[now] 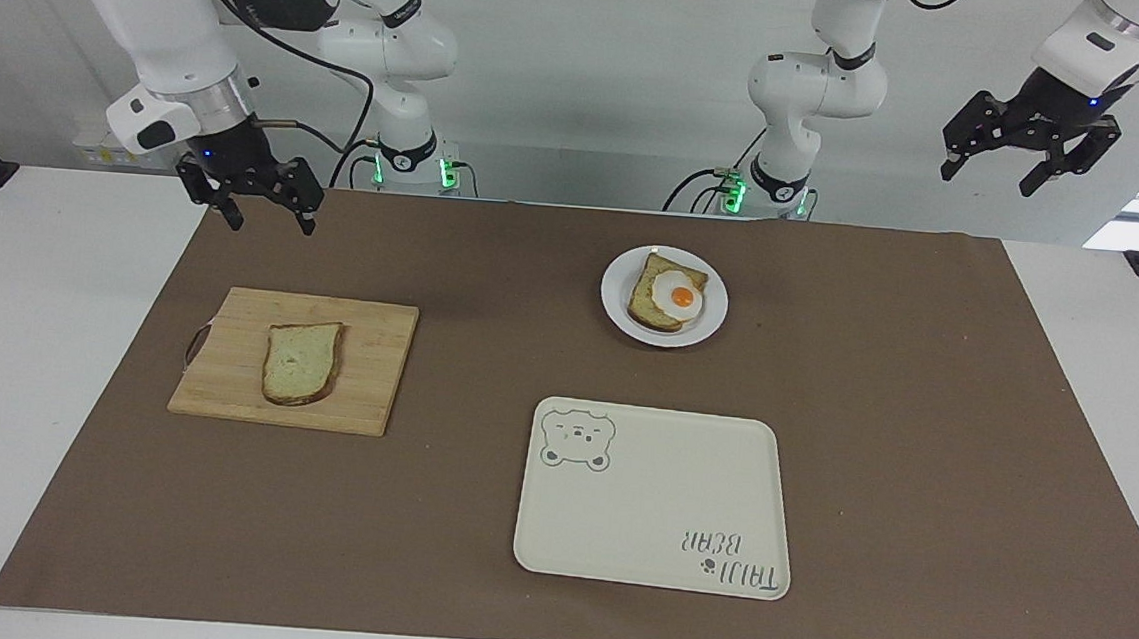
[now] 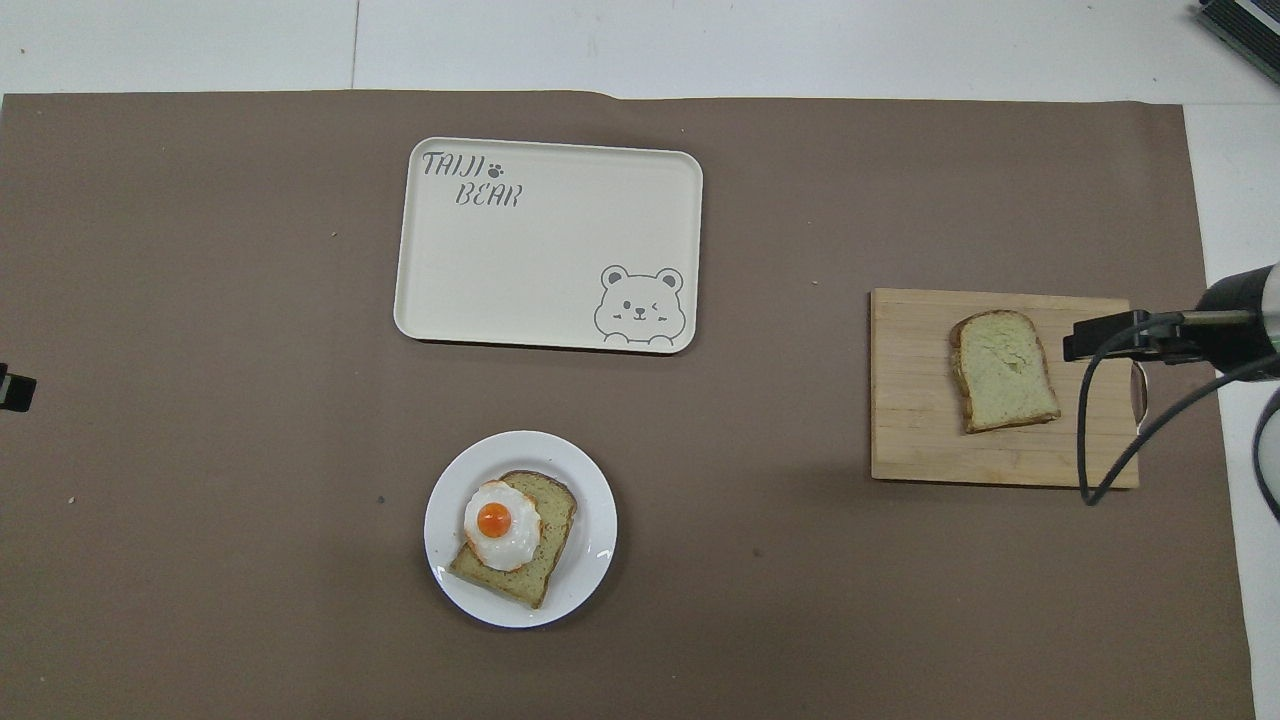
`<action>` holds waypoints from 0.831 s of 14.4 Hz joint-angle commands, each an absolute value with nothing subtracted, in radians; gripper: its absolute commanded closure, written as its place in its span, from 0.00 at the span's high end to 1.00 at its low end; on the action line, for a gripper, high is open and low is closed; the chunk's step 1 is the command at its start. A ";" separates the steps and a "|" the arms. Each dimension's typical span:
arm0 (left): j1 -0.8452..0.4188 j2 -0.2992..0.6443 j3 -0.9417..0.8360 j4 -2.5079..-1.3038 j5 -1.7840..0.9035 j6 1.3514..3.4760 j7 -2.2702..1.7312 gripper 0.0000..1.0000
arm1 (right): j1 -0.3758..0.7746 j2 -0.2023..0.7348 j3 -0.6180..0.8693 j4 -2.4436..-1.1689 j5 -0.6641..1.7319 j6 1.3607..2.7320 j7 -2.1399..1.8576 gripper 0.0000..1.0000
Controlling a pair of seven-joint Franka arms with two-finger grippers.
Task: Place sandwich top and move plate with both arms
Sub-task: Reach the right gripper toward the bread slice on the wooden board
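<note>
My right arm's black two-fingered gripper (image 1: 264,219), upper left, hangs open and empty; a careless pinch could tear the pale brown-crusted bread slice (image 1: 302,361). Left gripper (image 1: 1024,159), upper right, waits open.

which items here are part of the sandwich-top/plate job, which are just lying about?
In play:
- sandwich top, on the cutting board
- plate with the egg slice
- right pincer, open, up in the air near the board
- left pincer, open, waiting raised at its end

Just there:
- bear tray
- brown mat
</note>
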State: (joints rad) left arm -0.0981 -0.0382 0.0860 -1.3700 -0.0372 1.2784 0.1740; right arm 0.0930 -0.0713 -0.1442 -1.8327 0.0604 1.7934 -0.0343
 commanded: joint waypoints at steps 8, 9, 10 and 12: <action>-0.106 -0.067 0.087 -1.404 -0.048 1.275 0.156 1.00 | -0.026 0.087 -0.143 -1.934 0.135 2.029 -0.293 1.00; -0.106 -0.066 0.087 -1.404 -0.049 1.275 0.156 1.00 | -0.026 0.092 -0.143 -1.951 0.135 2.048 -0.299 1.00; -0.106 -0.067 0.087 -1.404 -0.048 1.273 0.158 1.00 | -0.029 0.118 -0.143 -1.957 0.137 2.063 -0.314 1.00; -0.106 -0.069 0.087 -1.405 -0.048 1.273 0.156 1.00 | -0.035 0.158 -0.144 -1.962 0.137 2.108 -0.357 1.00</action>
